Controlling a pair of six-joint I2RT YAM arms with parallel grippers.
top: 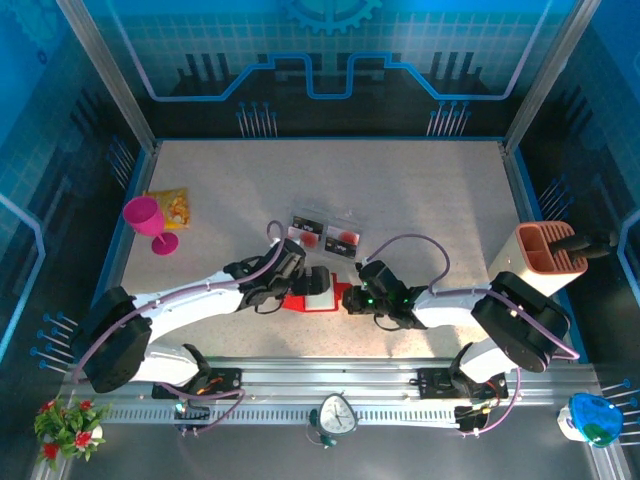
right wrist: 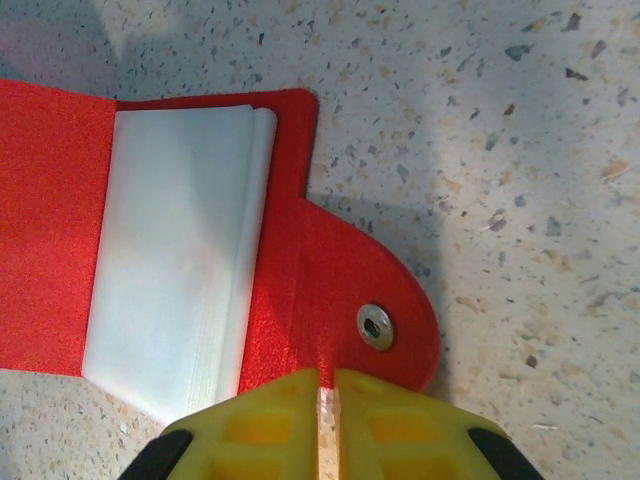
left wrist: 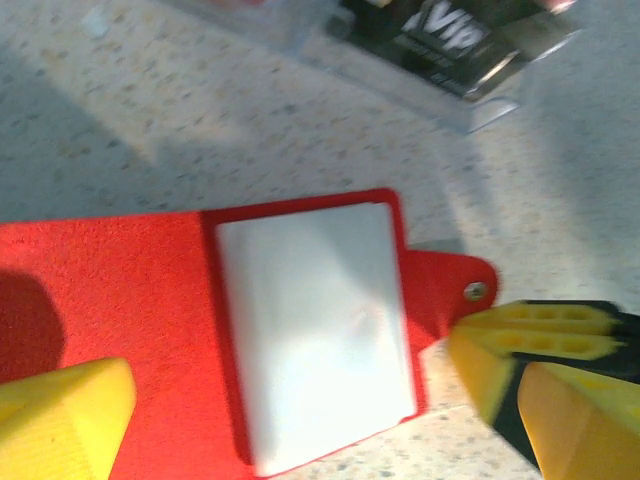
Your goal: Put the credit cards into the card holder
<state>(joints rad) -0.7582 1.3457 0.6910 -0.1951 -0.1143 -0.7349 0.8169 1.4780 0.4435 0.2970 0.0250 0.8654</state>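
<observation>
Blue panelled walls [top: 330, 60] with a printed circuit pattern closed in a pale speckled counter [top: 420, 190]. Two arms reached inward from a rail along its near edge. At the counter's right edge stood one orange-brown two-slot rack [top: 545, 248]. Near the left edge one pink goblet [top: 150, 222] stood just beside one yellow-orange packet [top: 168, 207].

The card holder [top: 312, 295] lay opened flat on the counter between the two arms, near the near edge and about midway across. Its red inside faced up, with one pale stack of sleeves [left wrist: 315, 330] on it. The left tool [top: 290, 275] hung over the card holder with its fingers spread wide. In the left wrist view one yellow finger [left wrist: 60, 420] sat over the red leaf and the other lay off the counter-side edge beyond the tab, so the card holder [left wrist: 150, 290] lay between them and neither finger gripped it. The right tool [top: 350, 297] met the card holder from the right. In the right wrist view its fingers [right wrist: 260, 435] were slightly apart at the rim of the rounded red closing tab [right wrist: 390, 300], not yet pinching it. The same tool [left wrist: 530, 332] showed at the tab's end in the left wrist view.

Two credit cards [top: 310, 225] [top: 343, 240] lay side by side just beyond the card holder, apart from both tools, each black-and-white with a red round mark. One of them [left wrist: 450, 35] showed dark in a clear sleeve. One small metal snap [right wrist: 375, 326] sat on the tab.
</observation>
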